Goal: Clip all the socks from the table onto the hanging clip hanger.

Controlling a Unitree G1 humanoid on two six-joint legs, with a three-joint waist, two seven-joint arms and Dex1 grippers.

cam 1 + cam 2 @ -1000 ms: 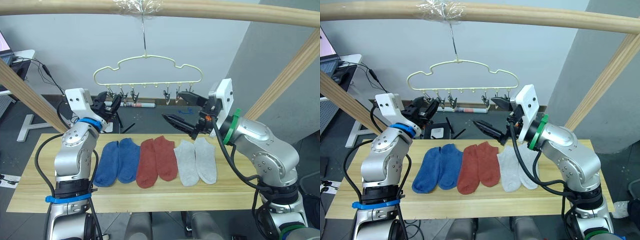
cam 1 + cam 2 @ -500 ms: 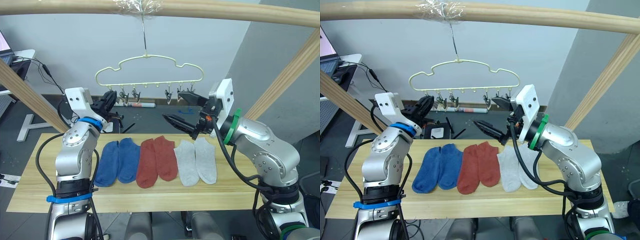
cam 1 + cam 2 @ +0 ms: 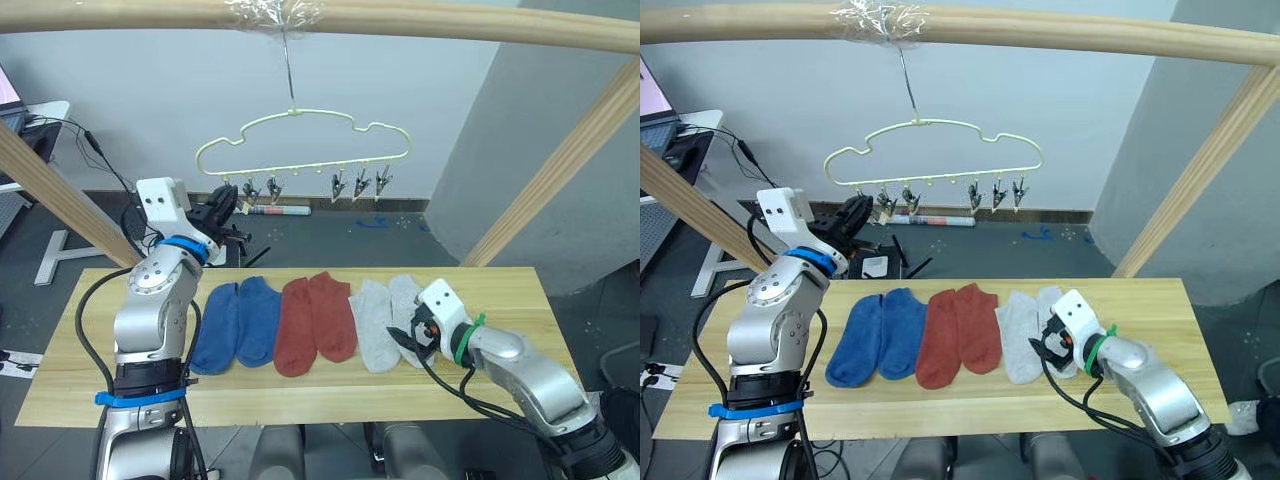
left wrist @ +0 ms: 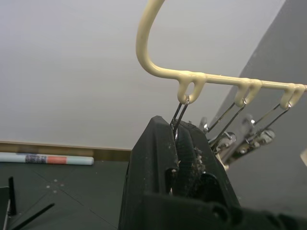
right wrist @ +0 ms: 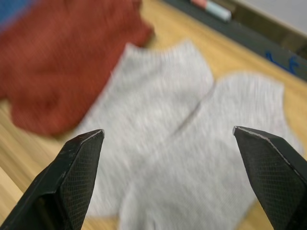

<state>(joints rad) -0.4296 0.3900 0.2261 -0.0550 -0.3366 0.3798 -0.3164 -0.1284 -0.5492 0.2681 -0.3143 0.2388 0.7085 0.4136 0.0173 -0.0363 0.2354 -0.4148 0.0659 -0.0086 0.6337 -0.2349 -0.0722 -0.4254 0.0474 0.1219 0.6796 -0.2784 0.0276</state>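
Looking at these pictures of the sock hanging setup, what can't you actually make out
- Right claw tips over the grey socks: hidden behind its own wrist in the eye views.
- Leftmost clip on the clip hanger: covered by the left claw in its wrist view.
- Grey socks: smeared in the right wrist view.

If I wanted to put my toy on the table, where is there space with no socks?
The table has bare wood at both ends: left of the blue socks, and right of the grey socks, though the right gripper hovers open there. A bare strip runs along the near edge too. The middle is crowded: blue, red socks and grey lie side by side.
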